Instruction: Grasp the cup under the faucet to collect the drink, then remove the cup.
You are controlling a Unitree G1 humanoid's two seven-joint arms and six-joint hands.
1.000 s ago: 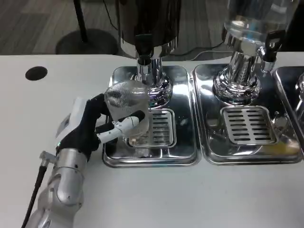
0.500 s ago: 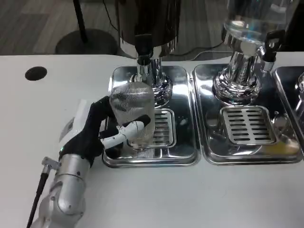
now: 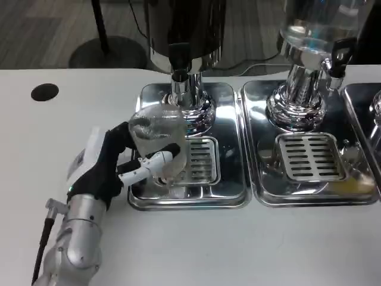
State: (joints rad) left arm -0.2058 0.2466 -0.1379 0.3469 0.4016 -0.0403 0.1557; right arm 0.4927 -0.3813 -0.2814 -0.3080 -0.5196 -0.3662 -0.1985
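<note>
Head view. Item: clear plastic cup (image 3: 158,138), tilted, held over the left part of the slotted drain grate (image 3: 199,159) in the left steel drip tray (image 3: 232,190); it sits just in front of and slightly left of the chrome faucet (image 3: 181,80) of the dark dispenser (image 3: 184,30).
Left hand (image 3: 110,164): fingers (image 3: 146,167) wrapped round the cup's side, clamped on it; silver forearm (image 3: 74,244) rising from the lower left.
Second drip tray (image 3: 262,190) at right, with its own grate (image 3: 312,156), under a clear-bodied dispenser (image 3: 312,24) with a black tap handle (image 3: 340,56).
White table (image 3: 238,250); round black hole (image 3: 45,92) at its upper left.
</note>
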